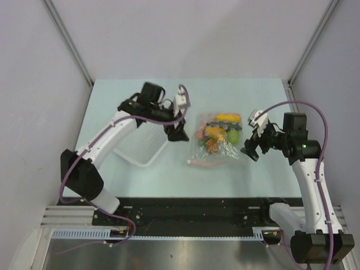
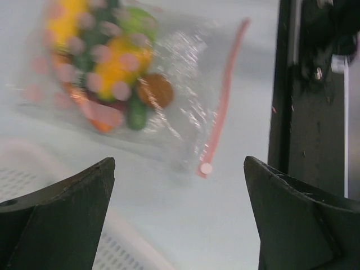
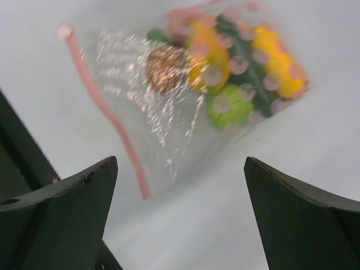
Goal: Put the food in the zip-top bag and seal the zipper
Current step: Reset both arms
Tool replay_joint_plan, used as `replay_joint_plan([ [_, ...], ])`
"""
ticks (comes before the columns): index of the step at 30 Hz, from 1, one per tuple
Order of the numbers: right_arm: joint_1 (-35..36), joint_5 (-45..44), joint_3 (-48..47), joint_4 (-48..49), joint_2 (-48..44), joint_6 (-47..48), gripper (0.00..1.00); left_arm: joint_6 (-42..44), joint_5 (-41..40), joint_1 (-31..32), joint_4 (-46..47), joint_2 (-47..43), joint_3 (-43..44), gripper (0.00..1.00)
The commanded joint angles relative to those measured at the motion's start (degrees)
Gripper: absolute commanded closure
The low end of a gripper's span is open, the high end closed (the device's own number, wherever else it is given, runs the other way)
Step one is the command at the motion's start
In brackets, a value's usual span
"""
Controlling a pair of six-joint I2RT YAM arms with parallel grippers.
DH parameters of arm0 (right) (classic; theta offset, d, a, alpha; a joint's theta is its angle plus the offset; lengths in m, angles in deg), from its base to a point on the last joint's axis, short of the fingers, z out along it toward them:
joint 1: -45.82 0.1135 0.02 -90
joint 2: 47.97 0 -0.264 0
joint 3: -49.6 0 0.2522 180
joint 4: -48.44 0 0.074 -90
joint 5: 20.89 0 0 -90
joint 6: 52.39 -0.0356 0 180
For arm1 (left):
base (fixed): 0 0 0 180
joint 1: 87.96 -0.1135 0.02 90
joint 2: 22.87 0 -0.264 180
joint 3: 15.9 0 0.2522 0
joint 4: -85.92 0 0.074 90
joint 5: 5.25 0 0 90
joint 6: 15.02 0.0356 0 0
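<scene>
Bag [image 1: 218, 147] flat on table [image 1: 264, 174], food [image 1: 220, 131] inside, zipper [image 1: 205, 163] at near edge. Left gripper [image 1: 178, 133] jaws spread, holding nothing. Right gripper [image 1: 251, 152] same, opposite side of bag.

- The table [image 1: 169, 183] is flat and pale blue-green. It fills the middle of the top view.
- A white tray [image 1: 143, 163] sits on the left part of the table. It is turned a bit, so it is not straight with the table's edge. In the left wrist view its floor is full of tiny holes.
- A white wall [image 1: 185, 34] stands behind the table, with more wall on both sides.
- A left metal bar [image 1: 67, 39] and a right metal bar [image 1: 315, 39] slant up from the far corners.
- A black strip [image 1: 197, 205] runs along the near edge of the table.
- A white rail [image 1: 185, 235] with little teeth lies in front of the black strip.
- A shiny grey sheet [image 1: 169, 256] is at the very bottom.
</scene>
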Motion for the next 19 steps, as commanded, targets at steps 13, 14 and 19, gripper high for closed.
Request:
replay_joint_plan([
  [13, -11.57, -4.06, -21.23, 30.12, 29.84, -47.39, 0.0, -33.31, -5.96, -32.74, -0.04, 6.62, 19.39, 0.0],
  [14, -11.83, -4.32, -21.76, 30.39, 30.89, -48.79, 0.0, -32.25, -8.68, -33.46, 0.04, 5.48, 16.77, 0.0],
  [19, -12.36, -5.11, -25.09, 32.06, 35.38, -49.94, 0.0, -29.61, -17.31, -33.81, 2.94, 2.05, 12.09, 0.0],
])
